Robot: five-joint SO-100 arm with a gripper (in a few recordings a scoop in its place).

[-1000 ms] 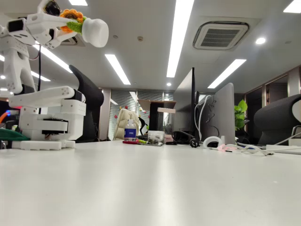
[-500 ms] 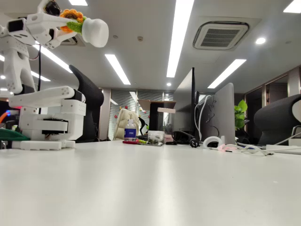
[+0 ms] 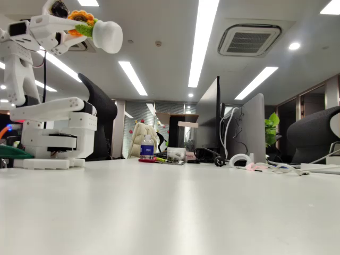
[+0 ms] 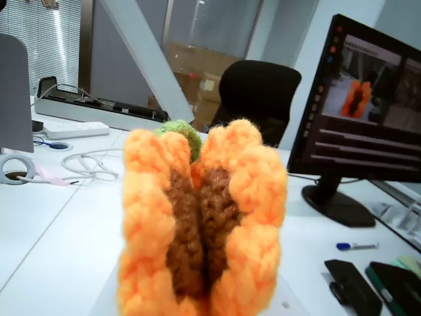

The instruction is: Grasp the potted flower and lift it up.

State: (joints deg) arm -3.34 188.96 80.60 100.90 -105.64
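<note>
The potted flower (image 3: pixel 101 31) hangs high above the table at the top left of the fixed view, tipped on its side with its rounded white pot pointing right. Its orange petals and green leaves sit between the white fingers of my gripper (image 3: pixel 79 27), which is shut on it. In the wrist view the potted flower (image 4: pixel 204 224) is very close to the lens, its orange petals folded together around the brown centre. The fingers themselves are hidden behind it there.
The white arm base (image 3: pixel 53 135) stands at the table's left. At the far edge lie a water bottle (image 3: pixel 147 146), cables and headphones (image 3: pixel 240 159), monitors (image 3: pixel 247 130). In the wrist view a monitor (image 4: pixel 358 125), a pen (image 4: pixel 355 246) and dark items stand at right.
</note>
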